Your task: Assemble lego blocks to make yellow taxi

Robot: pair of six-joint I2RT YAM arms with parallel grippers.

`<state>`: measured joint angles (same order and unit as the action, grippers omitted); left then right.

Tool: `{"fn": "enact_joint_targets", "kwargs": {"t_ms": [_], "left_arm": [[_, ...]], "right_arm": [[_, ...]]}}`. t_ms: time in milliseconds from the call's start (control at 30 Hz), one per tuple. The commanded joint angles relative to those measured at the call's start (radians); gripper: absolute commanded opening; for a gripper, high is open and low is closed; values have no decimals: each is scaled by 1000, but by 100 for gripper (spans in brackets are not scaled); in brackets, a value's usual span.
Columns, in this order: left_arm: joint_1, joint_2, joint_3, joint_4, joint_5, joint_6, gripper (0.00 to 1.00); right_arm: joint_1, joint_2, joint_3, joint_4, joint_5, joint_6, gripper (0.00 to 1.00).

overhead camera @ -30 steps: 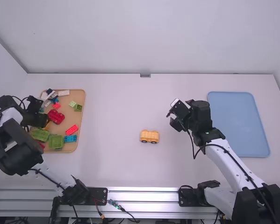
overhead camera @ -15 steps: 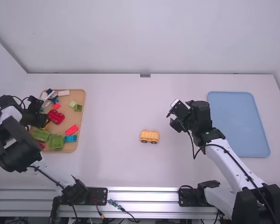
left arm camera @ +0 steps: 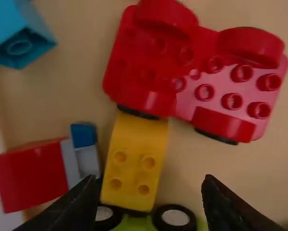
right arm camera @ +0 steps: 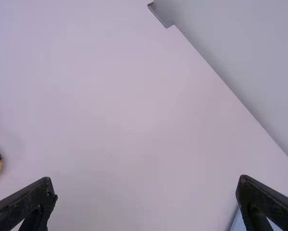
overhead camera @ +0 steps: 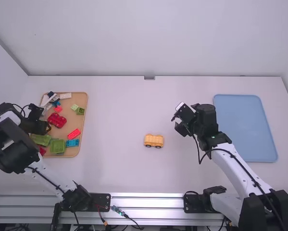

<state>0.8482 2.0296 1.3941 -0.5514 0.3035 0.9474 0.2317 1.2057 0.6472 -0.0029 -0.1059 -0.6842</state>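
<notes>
In the high view, we saw the left arm shift slightly over the last second: its elbow edged outward, and its wrist settled a little nearer the base while remaining over the tan tray. We took that as fine alignment for a pick rather than a carry. The yellow wheeled base had not moved; it stood upright in the middle of the table, well apart from both trays. The right arm had not changed pose either, so the work was all on the left. The blue tray lay beyond the right arm's outer side.

In the left wrist view, we found the fingers of the left gripper apart, with nothing clamped. A yellow block with four studs lay between their lines in the tan tray, and we judged it the likely next part for the taxi. One end met or lay just under a red wheeled piece, and the other sat close against a green wheeled piece. We reckoned a careless close could drag those neighbours along, so a straight descent and lift seemed wise.

In the right wrist view, the right gripper had its fingers spread and empty above the table, with a corner of the yellow wheeled base off to one side.
</notes>
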Motion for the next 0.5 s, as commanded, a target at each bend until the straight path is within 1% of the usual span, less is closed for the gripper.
{"fn": "enact_joint_targets", "kwargs": {"t_ms": [0, 367, 467], "left_arm": [[16, 10, -8, 15, 55, 15, 57], [3, 16, -13, 15, 126, 30, 56], [6, 31, -13, 19, 119, 30, 57]], "right_arm": [[-2, -12, -6, -1, -7, 7, 99], [-3, -12, -6, -1, -36, 4, 99], [-3, -12, -6, -1, -36, 7, 99]]}}
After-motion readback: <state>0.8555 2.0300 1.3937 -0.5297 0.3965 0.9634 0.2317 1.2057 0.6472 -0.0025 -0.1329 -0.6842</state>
